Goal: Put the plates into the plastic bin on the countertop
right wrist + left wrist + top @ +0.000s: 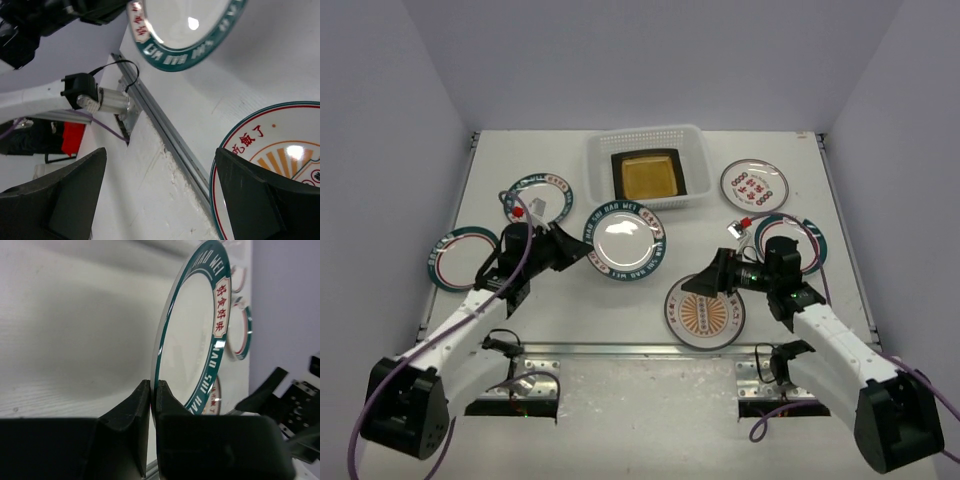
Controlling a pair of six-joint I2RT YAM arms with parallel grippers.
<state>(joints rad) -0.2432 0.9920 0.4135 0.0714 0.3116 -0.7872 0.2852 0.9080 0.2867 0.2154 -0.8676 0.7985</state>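
My left gripper [576, 250] is shut on the near-left rim of a round white plate with a dark teal lettered rim [625, 241], which looks raised off the countertop [570, 310]. In the left wrist view the pads [142, 405] pinch that plate [200, 330] edge-on. My right gripper [700, 284] is open and empty over the far-left rim of the orange-motif plate [705, 312]; in the right wrist view one finger [260, 195] overlaps this plate [285, 145]. The white lattice bin [692, 150] holds a square amber plate [646, 175].
Other plates lie on the countertop: a teal-rimmed one [538, 200] and a teal-and-red one [460, 257] at the left, a red-motif one [754, 183] and a teal-and-red one [790, 243] at the right. A metal rail [640, 349] runs along the near edge.
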